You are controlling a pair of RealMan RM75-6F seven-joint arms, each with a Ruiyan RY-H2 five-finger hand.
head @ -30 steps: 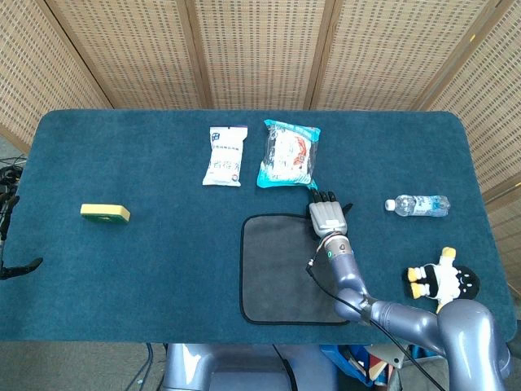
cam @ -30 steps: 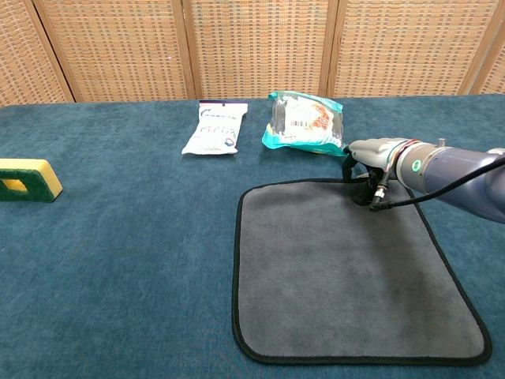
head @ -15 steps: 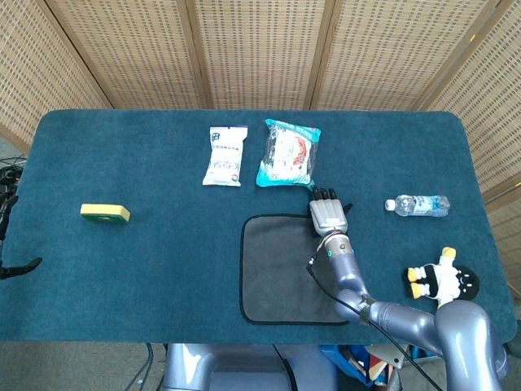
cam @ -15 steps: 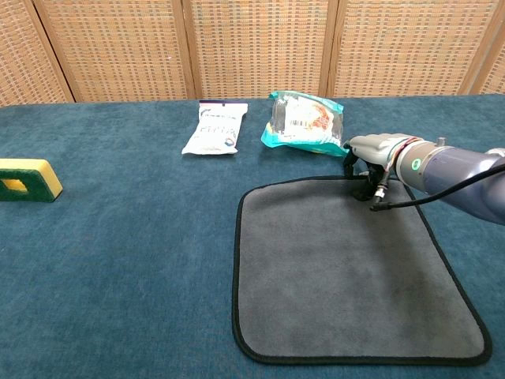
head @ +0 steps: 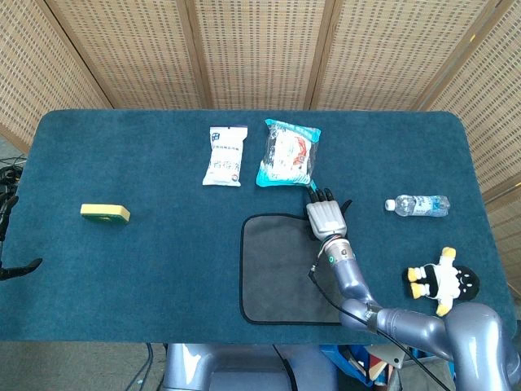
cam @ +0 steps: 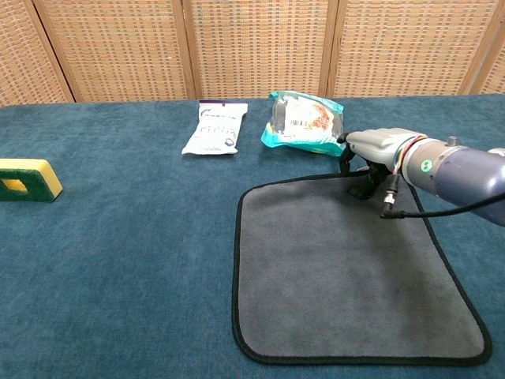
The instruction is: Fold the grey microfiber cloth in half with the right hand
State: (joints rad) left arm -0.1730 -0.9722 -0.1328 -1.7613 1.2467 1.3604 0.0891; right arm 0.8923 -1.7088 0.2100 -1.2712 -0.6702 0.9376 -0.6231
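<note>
- Blue-carpeted desk (head: pixel 122 155): wide bare stretch left of the work, useful as landing room for a fold.
- Grey microfiber cloth (cam: pixel 339 268): lying unfolded, far edge slightly lifted at the right hand, on the near right part of the desk, black-hemmed, all 4 edges spread. Best folded by carrying the far edge straight toward the near edge, hems matched, without dragging the whole sheet.
- Right hand (head: pixel 325 214): poised at the cloth's far edge near its right corner, palm down, fingers (cam: pixel 361 189) curled down at the hem. Cannot tell how firmly the fabric is pinched. Worth confirming a firm pinch of hem before lifting further, then rising enough to clear the lower layer.
- Teal snack bag (head: pixel 286 153): just beyond the hand; care needed not to nudge it.
- White packet (head: pixel 224 155), water bottle (head: pixel 418 205), plush toy (head: pixel 440 281), yellow sponge (head: pixel 105 213): apart from the cloth.
- Left hand: only a dark sliver at the head view's left border, state unreadable.
</note>
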